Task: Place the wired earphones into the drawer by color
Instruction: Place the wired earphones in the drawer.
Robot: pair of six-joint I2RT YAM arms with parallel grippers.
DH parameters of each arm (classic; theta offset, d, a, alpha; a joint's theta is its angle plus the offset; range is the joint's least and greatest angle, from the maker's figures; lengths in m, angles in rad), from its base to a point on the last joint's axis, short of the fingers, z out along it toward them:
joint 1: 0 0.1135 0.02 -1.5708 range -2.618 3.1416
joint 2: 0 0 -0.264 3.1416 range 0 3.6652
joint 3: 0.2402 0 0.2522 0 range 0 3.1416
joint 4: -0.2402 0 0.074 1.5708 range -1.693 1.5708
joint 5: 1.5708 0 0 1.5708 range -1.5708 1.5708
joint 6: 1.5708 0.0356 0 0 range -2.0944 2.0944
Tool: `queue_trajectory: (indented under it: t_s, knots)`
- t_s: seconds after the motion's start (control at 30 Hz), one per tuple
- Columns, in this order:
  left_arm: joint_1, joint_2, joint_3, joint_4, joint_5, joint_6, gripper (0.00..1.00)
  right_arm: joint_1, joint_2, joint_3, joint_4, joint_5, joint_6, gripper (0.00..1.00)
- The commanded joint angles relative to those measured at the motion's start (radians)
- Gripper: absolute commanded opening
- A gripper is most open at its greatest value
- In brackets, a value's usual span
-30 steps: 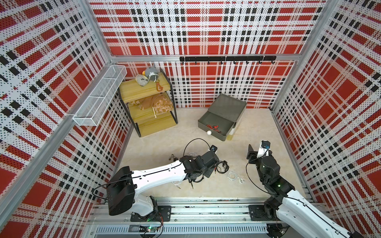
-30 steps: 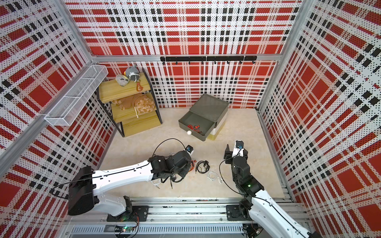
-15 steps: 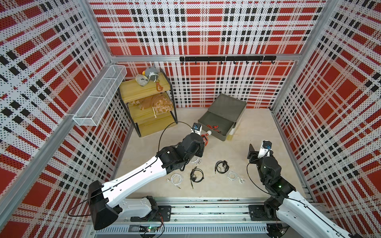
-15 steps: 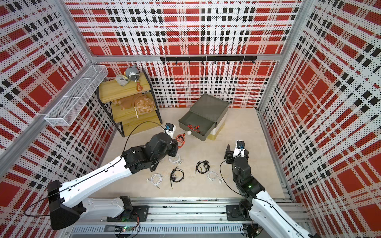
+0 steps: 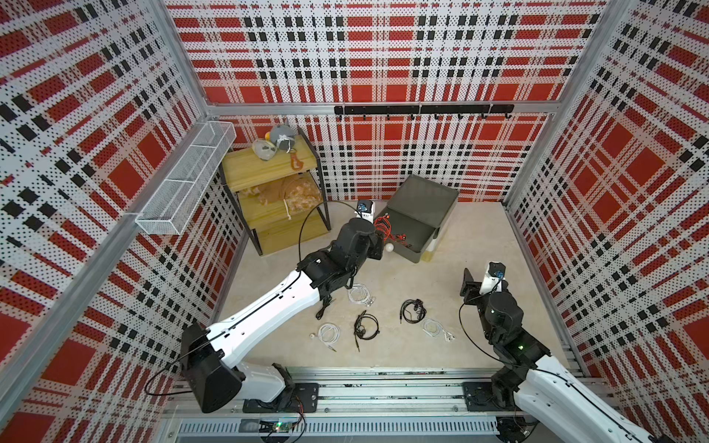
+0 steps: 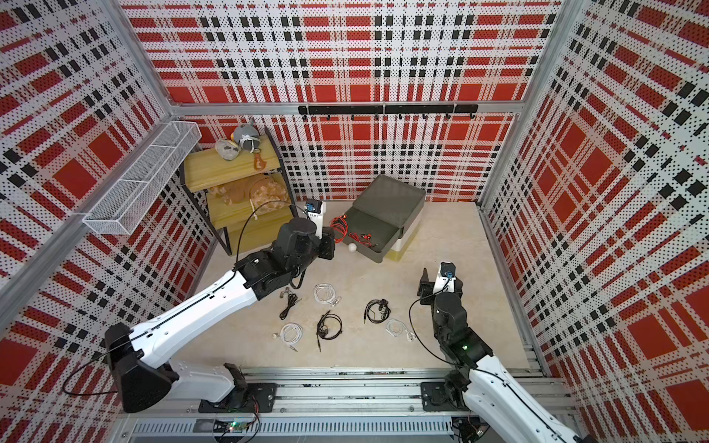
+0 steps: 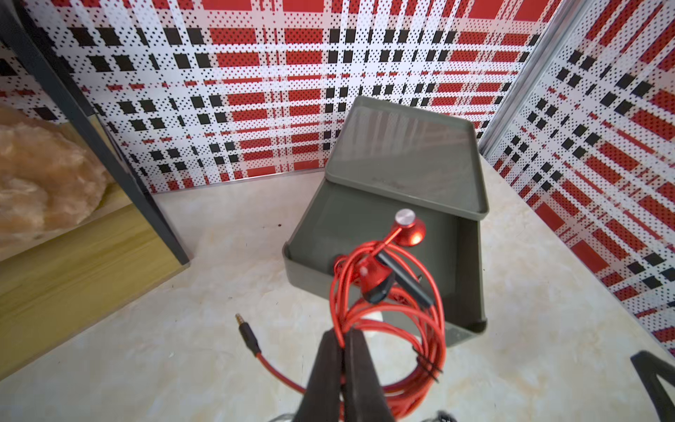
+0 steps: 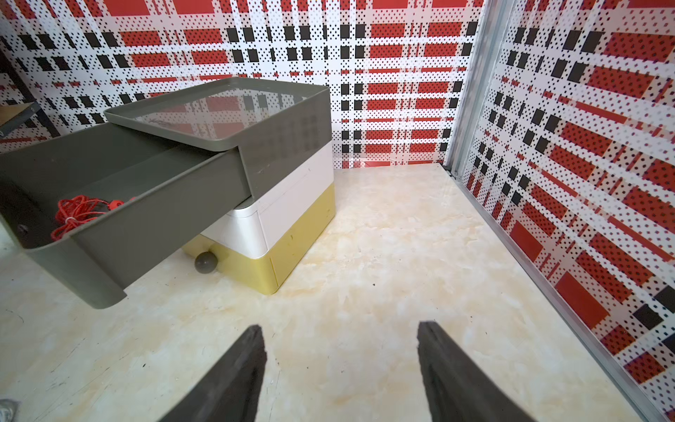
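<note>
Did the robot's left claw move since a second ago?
Yes. The left gripper, shut on red earphones, has gone from beside the black earphones on the floor to the open grey drawer.

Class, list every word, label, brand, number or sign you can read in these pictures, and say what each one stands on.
No text here can be read.
Faint raised mark near the front edge of the drawer cabinet top: too blurred to read.
Dark marks on the white wrist camera housing in a top view: too small to read.
</note>
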Motion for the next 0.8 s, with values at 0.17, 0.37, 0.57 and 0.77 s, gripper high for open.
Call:
queue_trajectory:
  t_s: [0.17,0.37,0.57,0.77]
  knots:
    - [0.041,0.158,0.121,0.118,0.107,0.029,0.0,-0.001,-0.019,-0.01,0.003,-0.008,0.01,0.72]
    - [0.051,0.274,0.194,0.146,0.156,0.03,0.0,-0.002,-0.024,-0.011,0.002,-0.011,0.01,0.72]
    - [0.053,0.349,0.23,0.159,0.179,0.024,0.0,-0.001,-0.021,-0.011,0.004,-0.009,0.01,0.72]
    - [0.054,0.386,0.222,0.17,0.181,0.021,0.0,-0.003,-0.02,-0.011,0.004,-0.011,0.01,0.72]
